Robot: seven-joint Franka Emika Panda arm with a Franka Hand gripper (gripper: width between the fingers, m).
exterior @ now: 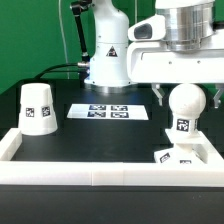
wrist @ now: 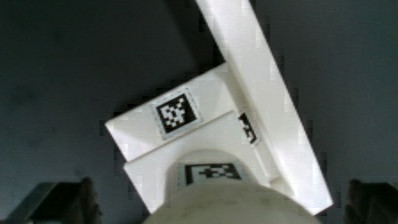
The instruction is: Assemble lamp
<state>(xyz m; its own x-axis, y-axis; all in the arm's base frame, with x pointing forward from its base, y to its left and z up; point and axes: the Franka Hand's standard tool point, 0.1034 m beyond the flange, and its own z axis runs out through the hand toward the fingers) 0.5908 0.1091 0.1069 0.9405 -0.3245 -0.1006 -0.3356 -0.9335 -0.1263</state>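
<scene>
The round-headed white bulb [exterior: 185,103] stands upright on the flat square base [exterior: 172,156] at the exterior view's right, close to the front corner of the rail. My gripper [exterior: 186,96] is open, with one finger on each side of the bulb's head and a gap on both sides. In the wrist view the bulb [wrist: 215,190] fills the space between the fingers [wrist: 64,200], with the tagged base [wrist: 175,113] beneath it. The tapered shade [exterior: 37,108] stands alone at the exterior view's left.
The marker board [exterior: 108,111] lies on the black table in front of the arm's pedestal. A white border rail [exterior: 100,172] runs along the front and up both sides; in the wrist view the rail [wrist: 258,70] lies right beside the base.
</scene>
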